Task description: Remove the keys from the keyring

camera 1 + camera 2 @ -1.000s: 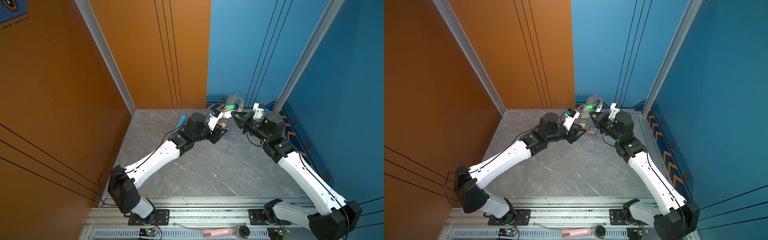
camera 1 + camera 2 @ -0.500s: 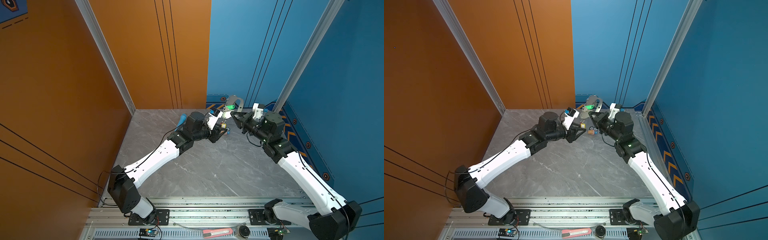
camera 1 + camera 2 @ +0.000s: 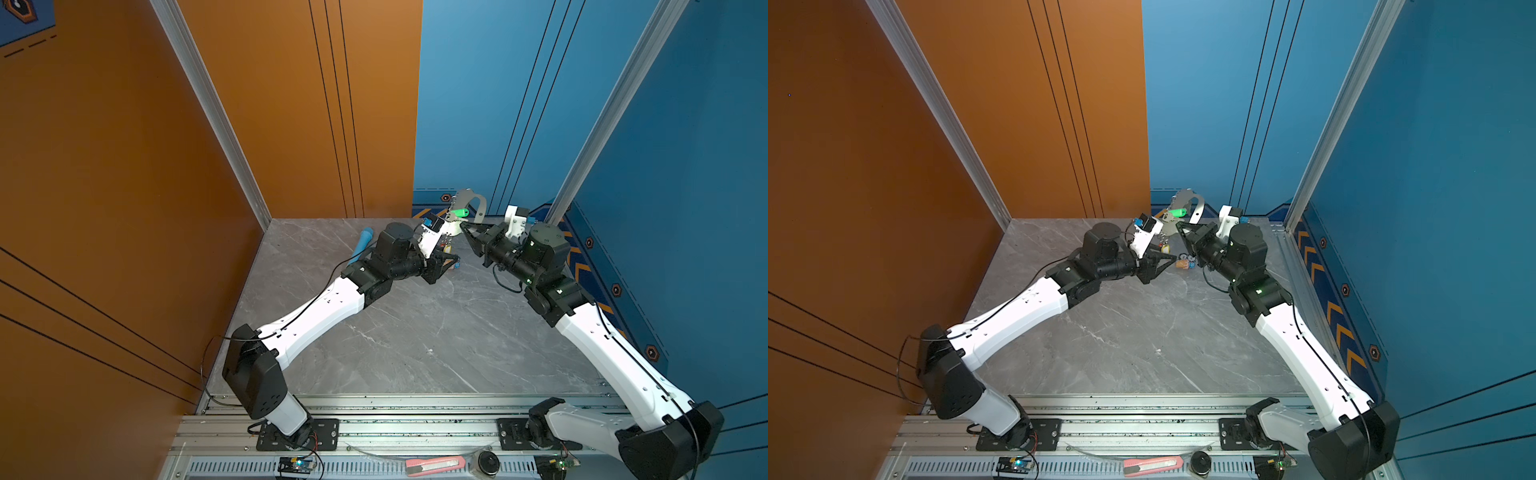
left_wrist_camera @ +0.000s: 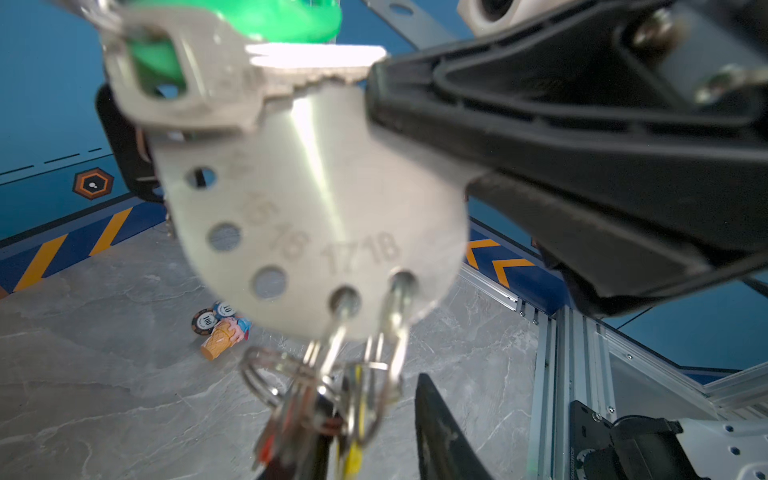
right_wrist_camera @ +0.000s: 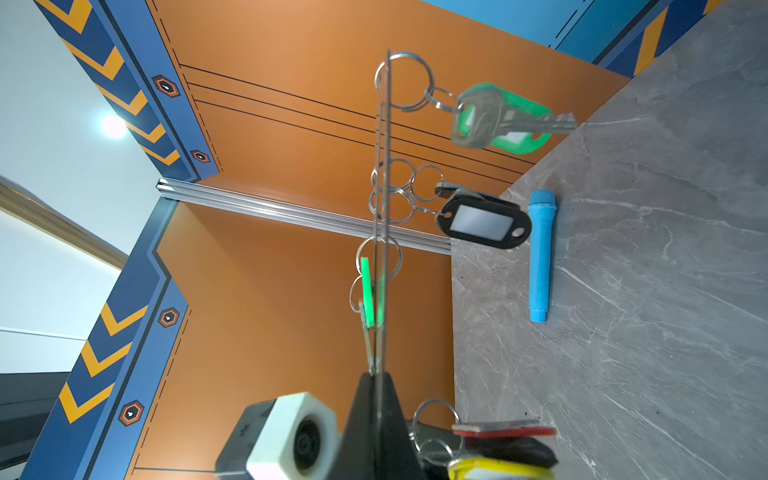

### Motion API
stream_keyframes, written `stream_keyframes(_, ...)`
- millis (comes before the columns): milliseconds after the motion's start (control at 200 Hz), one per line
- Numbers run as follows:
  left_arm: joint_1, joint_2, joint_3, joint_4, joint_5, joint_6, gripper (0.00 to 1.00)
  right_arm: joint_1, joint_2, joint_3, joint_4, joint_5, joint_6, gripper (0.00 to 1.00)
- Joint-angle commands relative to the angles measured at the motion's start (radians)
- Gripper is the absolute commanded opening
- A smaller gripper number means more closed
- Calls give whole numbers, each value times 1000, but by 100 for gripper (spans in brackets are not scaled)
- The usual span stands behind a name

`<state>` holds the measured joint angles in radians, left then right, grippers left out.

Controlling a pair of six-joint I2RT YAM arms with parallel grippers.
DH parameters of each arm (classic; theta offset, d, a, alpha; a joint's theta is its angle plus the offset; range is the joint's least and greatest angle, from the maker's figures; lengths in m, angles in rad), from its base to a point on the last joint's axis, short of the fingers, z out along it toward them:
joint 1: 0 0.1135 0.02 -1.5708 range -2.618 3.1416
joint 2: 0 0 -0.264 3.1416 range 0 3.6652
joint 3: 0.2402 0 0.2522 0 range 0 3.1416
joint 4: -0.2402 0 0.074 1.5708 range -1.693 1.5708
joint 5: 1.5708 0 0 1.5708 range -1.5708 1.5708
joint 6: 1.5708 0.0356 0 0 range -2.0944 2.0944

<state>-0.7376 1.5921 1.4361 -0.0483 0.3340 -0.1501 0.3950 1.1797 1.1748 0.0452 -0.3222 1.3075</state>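
The right fingers [image 4: 540,124] pinch the keyring [image 4: 316,199], which stands on edge with its long axis running straight out from them. Keys [image 4: 316,415] hang from its lower end. The left fingers [image 4: 440,428] are partly spread around them.

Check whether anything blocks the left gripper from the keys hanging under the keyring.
Nothing visible does. The right gripper pinches the keyring from the side, clear of the keys dangling below it. The left gripper is at that bunch, one of its fingers just beside it with open air between.
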Motion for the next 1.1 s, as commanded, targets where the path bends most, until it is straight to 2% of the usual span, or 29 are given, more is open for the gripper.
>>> stream_keyframes(0, 5, 4, 35, 34, -7, -3, 34, 10, -8, 13, 73, -25, 7, 0)
stream_keyframes(275, 11, -8, 30, 122, -3, -20, 31, 13, -2, 4, 92, -24, 16, 0)
stream_keyframes(731, 28, -106, -40, 104, -16, -16, 14, -5, -4, -1, 94, -29, 21, 0)
stream_keyframes(926, 28, -97, -26, 84, 13, -19, 7, -5, 0, 2, 102, -29, 26, 0)
stream_keyframes(1006, 27, -94, -22, 63, 14, -11, 0, -5, 1, 7, 101, -30, 26, 0)
stream_keyframes(1096, 27, -100, -13, 24, 6, 6, 0, -6, -1, 6, 97, -30, 24, 0)
